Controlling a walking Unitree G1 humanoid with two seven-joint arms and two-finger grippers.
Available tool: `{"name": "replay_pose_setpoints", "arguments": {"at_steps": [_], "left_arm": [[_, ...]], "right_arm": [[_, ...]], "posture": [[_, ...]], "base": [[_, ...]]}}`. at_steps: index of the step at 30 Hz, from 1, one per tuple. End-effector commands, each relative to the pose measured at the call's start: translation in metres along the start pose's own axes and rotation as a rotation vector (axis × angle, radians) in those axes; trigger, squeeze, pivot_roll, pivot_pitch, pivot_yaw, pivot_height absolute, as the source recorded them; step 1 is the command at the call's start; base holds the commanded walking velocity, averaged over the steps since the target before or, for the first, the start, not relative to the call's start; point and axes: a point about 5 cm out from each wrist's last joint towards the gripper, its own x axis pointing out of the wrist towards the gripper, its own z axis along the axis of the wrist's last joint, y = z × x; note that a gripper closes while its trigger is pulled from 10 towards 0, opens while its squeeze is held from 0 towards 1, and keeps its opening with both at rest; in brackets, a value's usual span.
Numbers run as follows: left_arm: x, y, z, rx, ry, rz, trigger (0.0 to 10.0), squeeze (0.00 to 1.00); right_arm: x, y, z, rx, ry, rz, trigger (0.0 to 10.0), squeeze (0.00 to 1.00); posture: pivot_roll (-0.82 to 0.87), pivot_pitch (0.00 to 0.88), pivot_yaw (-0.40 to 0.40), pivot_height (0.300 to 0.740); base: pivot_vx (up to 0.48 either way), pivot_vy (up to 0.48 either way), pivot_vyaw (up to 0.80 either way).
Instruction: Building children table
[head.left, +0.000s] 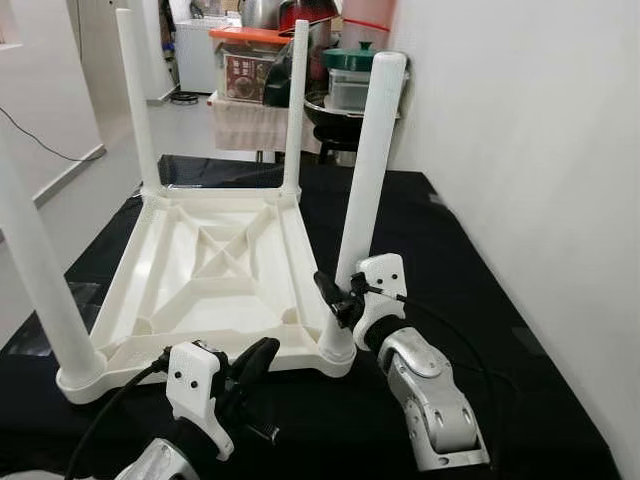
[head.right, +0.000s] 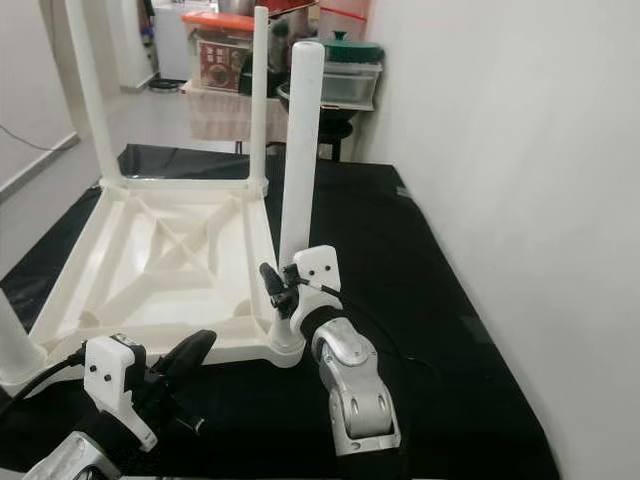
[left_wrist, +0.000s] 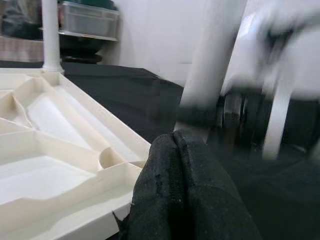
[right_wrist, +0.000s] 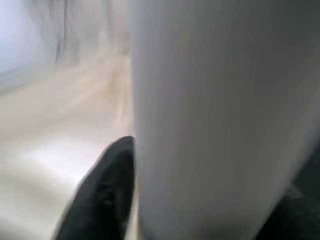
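right end effector (head.left: 338, 297) clamped on the near-right leg (head.left: 366, 180) just above its socket | left end effector (head.left: 262, 352) pressed closed, empty, tip at the near edge of the upturned table (head.left: 215, 270) | table on black cloth (head.left: 450, 250) ahead of both

Setting: a home, kitchen or storage corner | Evidence at 12 o'clock: stacked pots (head.left: 352, 56), an orange-lidded box (head.left: 245, 60) and plastic containers (head.right: 345, 82) on a low stand | Floor: pale tiles (head.left: 195, 130) | 3 o'clock: plain white wall (head.left: 520, 130)
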Motion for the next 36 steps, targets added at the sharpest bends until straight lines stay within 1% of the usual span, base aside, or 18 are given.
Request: {"name": "replay_pose_setpoints", "arguments": {"at_steps": [1, 2, 4, 5, 6, 7, 9, 10, 12, 13, 15, 16, 19, 22, 23, 24, 31, 36], "left_arm": [[0.0, 0.0, -0.003, 0.003, 0.012, 0.002, 8.5, 0.0], [0.0, 0.0, -0.003, 0.003, 0.012, 0.002, 8.5, 0.0], [0.0, -0.001, -0.003, -0.002, 0.013, -0.002, 8.6, 0.0], [0.0, -0.001, -0.004, -0.004, 0.014, -0.003, 8.6, 0.0], [0.0, -0.001, -0.004, -0.005, 0.014, -0.004, 8.5, 0.0], [0.0, -0.001, -0.004, -0.005, 0.015, -0.005, 8.6, 0.0], [0.0, -0.001, -0.004, -0.006, 0.016, -0.004, 8.6, 0.0], [0.0, -0.001, -0.004, -0.006, 0.016, -0.004, 8.6, 0.0], [0.0, 0.0, -0.005, -0.005, 0.018, -0.003, 8.5, 0.0], [0.0, 0.0, -0.005, -0.005, 0.018, -0.003, 8.5, 0.0], [0.0, 0.0, -0.006, -0.003, 0.019, -0.001, 8.5, 0.0], [0.0, 0.0, -0.006, -0.003, 0.019, -0.001, 8.5, 0.0], [-0.001, 0.0, -0.006, -0.002, 0.021, 0.002, 8.4, 0.0], [-0.001, 0.0, -0.007, -0.002, 0.022, 0.002, 8.4, 0.0], [-0.001, 0.0, -0.007, -0.002, 0.022, 0.003, 8.4, 0.0], [-0.001, 0.0, -0.007, -0.002, 0.022, 0.003, 8.4, 0.0], [-0.001, -0.001, -0.006, -0.004, 0.02, 0.001, 8.4, 0.0], [0.0, -0.002, -0.006, -0.006, 0.017, -0.001, 8.5, 0.0]], "right_arm": [[0.002, 0.011, 0.0, 0.042, 0.019, 0.125, 10.0, 1.0], [0.002, 0.011, 0.0, 0.042, 0.019, 0.125, 10.0, 1.0], [0.004, 0.011, 0.016, 0.006, -0.041, 0.287, 10.0, 1.0], [0.004, 0.006, 0.024, -0.03, -0.067, 0.355, 10.0, 1.0], [0.004, 0.0, 0.029, -0.064, -0.079, 0.4, 10.0, 0.63], [0.004, -0.005, 0.034, -0.084, -0.085, 0.442, 10.0, 0.01], [0.006, -0.015, 0.039, -0.106, -0.088, 0.485, 10.0, 0.0], [0.006, -0.015, 0.039, -0.106, -0.088, 0.485, 10.0, 0.0], [0.008, -0.033, 0.052, -0.131, -0.09, 0.588, 10.0, 0.0], [0.008, -0.033, 0.052, -0.131, -0.09, 0.588, 10.0, 0.0], [0.008, -0.044, 0.059, -0.152, -0.069, 0.676, 10.0, 0.0], [0.008, -0.044, 0.059, -0.152, -0.069, 0.676, 10.0, 0.0], [0.007, -0.056, 0.063, -0.177, -0.013, 0.777, 10.0, 0.0], [0.008, -0.06, 0.064, -0.17, 0.002, 0.793, 10.0, 0.0], [0.008, -0.063, 0.065, -0.165, 0.01, 0.811, 9.5, 0.0], [0.009, -0.066, 0.067, -0.159, 0.005, 0.805, 0.0, 0.0], [0.007, -0.069, 0.064, -0.143, -0.022, 0.816, 0.0, 0.0], [0.004, -0.074, 0.061, -0.125, -0.053, 0.772, 0.0, 0.0]], "posture": [[0.03, 0.0, -0.108, 0.74], [0.03, 0.0, -0.108, 0.74], [0.03, 0.0, -0.106, 0.74], [0.03, 0.0, -0.105, 0.74], [0.03, 0.0, -0.104, 0.74], [0.03, 0.0, -0.104, 0.74], [0.04, 0.0, -0.105, 0.74], [0.04, 0.0, -0.105, 0.74], [0.05, 0.0, -0.108, 0.74], [0.05, 0.0, -0.108, 0.74], [0.05, 0.0, -0.109, 0.74], [0.05, 0.0, -0.109, 0.74], [0.06, 0.0, -0.11, 0.74], [0.06, 0.0, -0.11, 0.74], [0.06, 0.0, -0.11, 0.74], [0.07, 0.0, -0.111, 0.74], [0.06, 0.0, -0.111, 0.74], [0.05, 0.0, -0.111, 0.74]], "base": [[0.0, 0.0, 0.0], [0.0, 0.0, 0.0], [0.0, 0.0, 0.0], [0.0, 0.0, 0.0], [0.0, 0.0, 0.0], [0.0, 0.0, 0.0], [0.0, 0.0, 0.0], [0.0, 0.0, 0.0], [0.0, 0.0, 0.0], [0.0, 0.0, 0.0], [0.0, 0.0, 0.0], [0.0, 0.0, 0.0], [0.0, 0.0, 0.0], [0.0, 0.0, 0.0], [0.0, 0.0, 0.0], [0.0, 0.0, 0.0], [0.0, 0.0, 0.0], [0.0, 0.0, 0.0]]}}
